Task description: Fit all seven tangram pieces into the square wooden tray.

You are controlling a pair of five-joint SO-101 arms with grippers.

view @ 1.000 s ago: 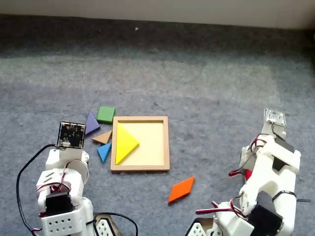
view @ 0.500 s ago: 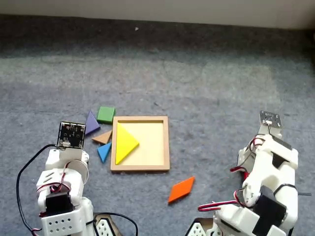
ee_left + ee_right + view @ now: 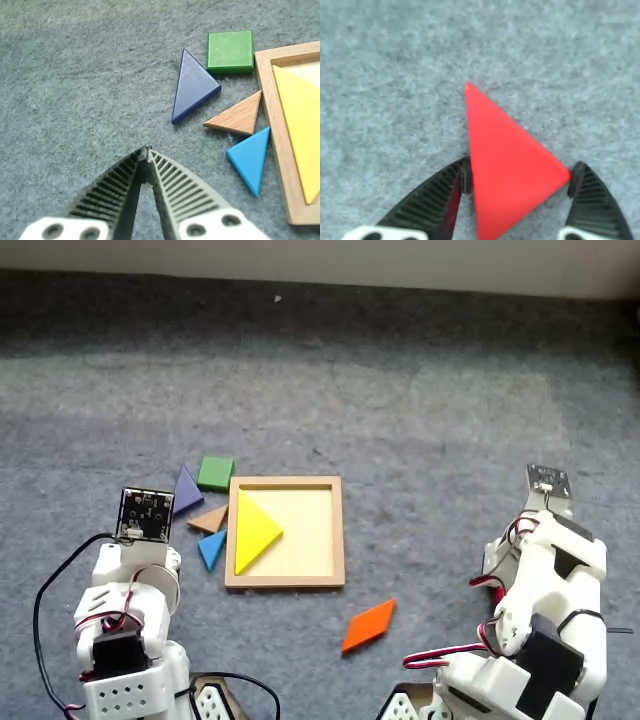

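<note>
Right gripper (image 3: 520, 176) spread wide, straddling the red triangle (image 3: 505, 165), which lies flat on grey felt (image 3: 380, 75). Left gripper (image 3: 146, 151) closed and empty, near the blue triangle (image 3: 250, 157). From above, the square wooden tray (image 3: 285, 481) holds one piece, the yellow triangle (image 3: 255, 530); the orange parallelogram (image 3: 368, 625) lies outside.

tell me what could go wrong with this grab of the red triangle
The right hand straddles the red triangle with one finger at a corner, so closing may twist or squirt it out. It lies flat on the carpet, so the fingers may slide over it.
</note>
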